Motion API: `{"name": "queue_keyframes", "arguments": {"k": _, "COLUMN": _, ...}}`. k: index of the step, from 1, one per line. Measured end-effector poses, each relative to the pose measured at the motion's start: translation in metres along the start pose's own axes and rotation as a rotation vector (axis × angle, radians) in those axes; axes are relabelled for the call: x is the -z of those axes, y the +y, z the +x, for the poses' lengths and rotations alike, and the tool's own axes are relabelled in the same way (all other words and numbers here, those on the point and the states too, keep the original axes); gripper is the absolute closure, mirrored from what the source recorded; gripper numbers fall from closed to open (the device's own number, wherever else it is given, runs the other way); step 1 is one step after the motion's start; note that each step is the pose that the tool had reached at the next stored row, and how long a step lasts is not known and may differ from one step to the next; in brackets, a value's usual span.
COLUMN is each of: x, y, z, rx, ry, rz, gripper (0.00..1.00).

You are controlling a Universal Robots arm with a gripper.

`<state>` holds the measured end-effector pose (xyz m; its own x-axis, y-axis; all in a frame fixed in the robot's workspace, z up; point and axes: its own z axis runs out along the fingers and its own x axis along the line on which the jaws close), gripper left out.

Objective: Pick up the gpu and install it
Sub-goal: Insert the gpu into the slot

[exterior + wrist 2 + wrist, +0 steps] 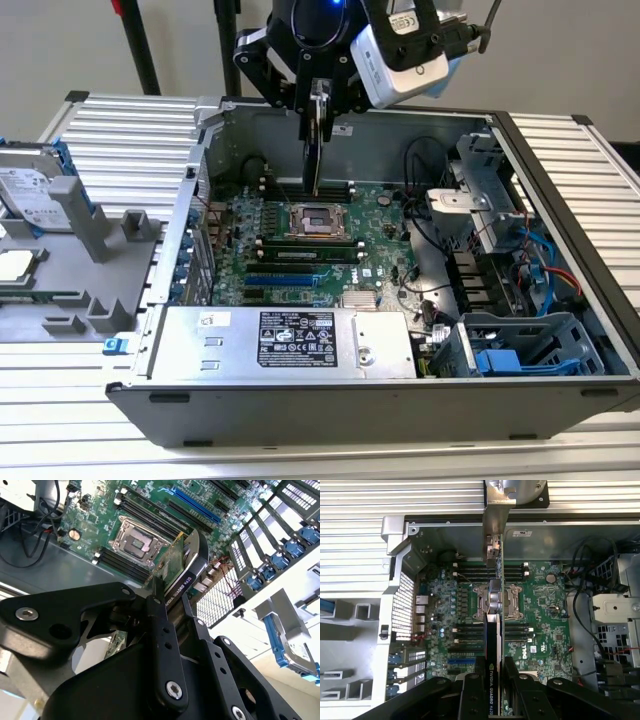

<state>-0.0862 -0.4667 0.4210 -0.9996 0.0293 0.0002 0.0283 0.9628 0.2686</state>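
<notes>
1. The exterior view gives you the whole open computer case lying on the ribbed tabletop, with a grey fixture and a hard drive off to the exterior view's left.
2. Both wrist views take you close in on the motherboard, where you can see the CPU socket and the blue expansion slots.
3. Your jaws are closed onto the gpu, one black finger against each face. The first wrist view shows this best, with the card's black edge running out from between them.
4. The gpu hangs edge-on, its length running down from the jaws, over the motherboard near the CPU socket and apart from the board.
5. In the first wrist view its silver end bracket sits at the far end from the jaws, on the line of the case's back wall.
6. The case top is open above the board. The power supply lines the near wall, and the black cables and the drive cage crowd the exterior view's right
</notes>
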Motion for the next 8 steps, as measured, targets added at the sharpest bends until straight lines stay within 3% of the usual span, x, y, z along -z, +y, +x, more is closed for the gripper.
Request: {"name": "queue_keyframes", "arguments": {"k": 8, "x": 0.0000, "y": 0.0000, "z": 0.0000, "rx": 0.020, "ry": 0.0056, "rz": 0.0001, "gripper": 1.00}}
